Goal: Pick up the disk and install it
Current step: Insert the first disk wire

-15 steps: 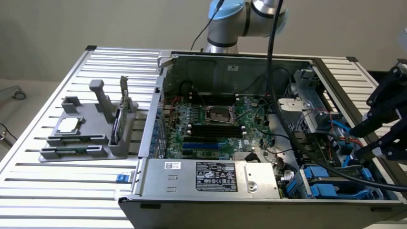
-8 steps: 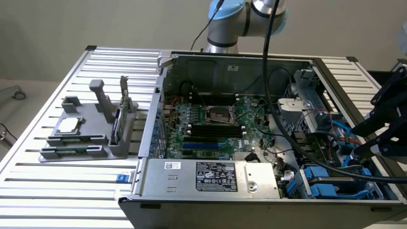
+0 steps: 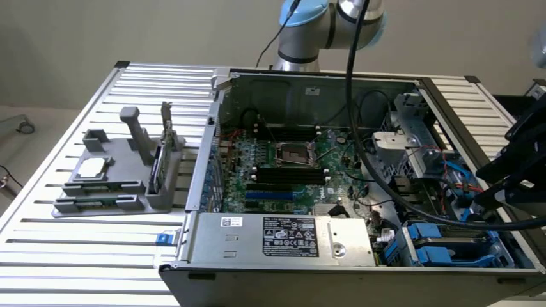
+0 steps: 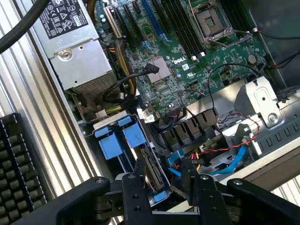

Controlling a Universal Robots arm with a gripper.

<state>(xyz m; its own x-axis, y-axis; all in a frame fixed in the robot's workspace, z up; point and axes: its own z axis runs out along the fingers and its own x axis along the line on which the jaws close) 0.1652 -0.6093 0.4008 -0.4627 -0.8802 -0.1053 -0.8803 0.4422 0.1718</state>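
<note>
A: What is listed on the slatted table (image 3: 68,256)?
B: One opened case (image 3: 324,284), placed at the exterior view's right; one grey rack (image 3: 111,204), placed at its left; one black keyboard (image 4: 18,173), laid beside the case.

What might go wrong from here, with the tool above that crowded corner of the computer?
1. The open tool is still above the drive bay; closing off-centre on the disk may tip it.
2. The red wires and a blue cable lie right beside the tool and might snag.
3. The thick black cable hangs across the motherboard and may drag on parts.
</note>
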